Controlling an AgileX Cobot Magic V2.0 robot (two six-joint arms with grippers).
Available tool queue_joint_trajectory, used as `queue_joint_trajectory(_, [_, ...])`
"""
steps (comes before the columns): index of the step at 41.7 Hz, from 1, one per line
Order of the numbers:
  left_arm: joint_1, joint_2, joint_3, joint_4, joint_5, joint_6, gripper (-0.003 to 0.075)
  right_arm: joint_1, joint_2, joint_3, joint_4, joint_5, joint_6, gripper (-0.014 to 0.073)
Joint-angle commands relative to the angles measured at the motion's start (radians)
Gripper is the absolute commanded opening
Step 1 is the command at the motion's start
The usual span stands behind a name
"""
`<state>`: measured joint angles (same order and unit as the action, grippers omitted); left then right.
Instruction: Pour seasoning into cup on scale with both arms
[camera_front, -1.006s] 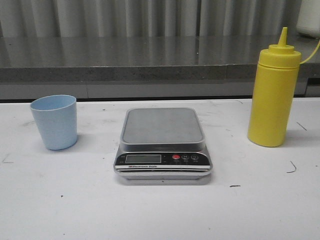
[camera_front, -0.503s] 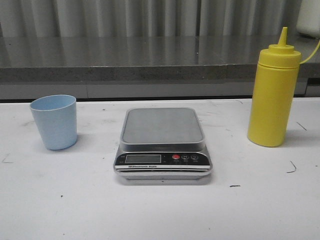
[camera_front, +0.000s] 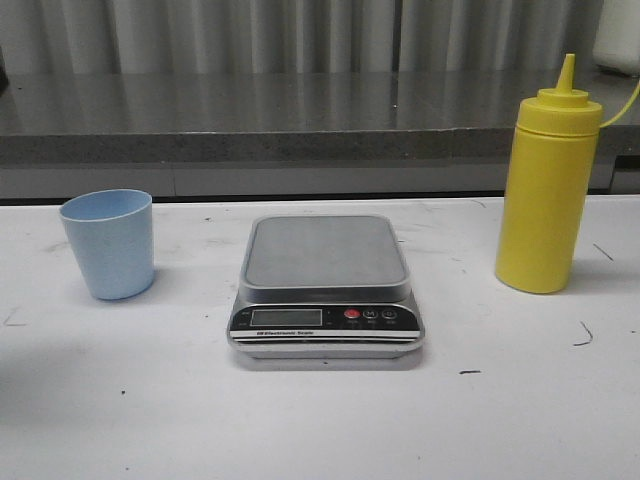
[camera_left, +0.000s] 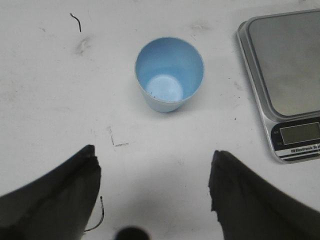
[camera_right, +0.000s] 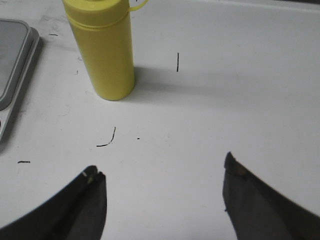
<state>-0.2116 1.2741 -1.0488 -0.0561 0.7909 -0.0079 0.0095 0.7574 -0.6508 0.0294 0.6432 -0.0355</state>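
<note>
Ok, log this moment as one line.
cup: on table, off scale | seasoning: upright, untouched | left gripper: open | right gripper: open

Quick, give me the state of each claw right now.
Left claw: open, empty, short of the small pale blue plastic cup.
Right claw: open, empty, short of the tall yellow squeeze bottle.

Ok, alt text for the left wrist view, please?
An empty pale blue cup stands upright on a scuffed white table, ahead of the open left tool, whose two dark fingers frame the near edge and touch nothing. A silver kitchen scale with nothing on its platform sits beside the cup, partly out of frame.
</note>
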Motion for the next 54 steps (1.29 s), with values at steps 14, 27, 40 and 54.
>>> queue_joint_trajectory(14, [-0.008,0.385,-0.309,0.092,0.052,0.000,0.0459,-0.006,0.002,-0.030,-0.001,-0.054,-0.012,0.0516])
queue_joint_trajectory(27, [-0.008,0.558,-0.422,0.092,0.053,0.000,0.0459,-0.006,0.002,-0.030,-0.001,-0.054,-0.012,0.0516])
queue_joint_trajectory(40, [-0.008,0.602,-0.429,0.073,0.043,-0.002,0.0310,-0.006,0.002,-0.030,-0.001,-0.054,-0.012,0.0516])
queue_joint_trajectory(54, [-0.008,0.599,-0.460,0.056,0.062,-0.002,-0.0020,-0.006,0.002,-0.030,-0.001,-0.054,-0.012,0.0516])
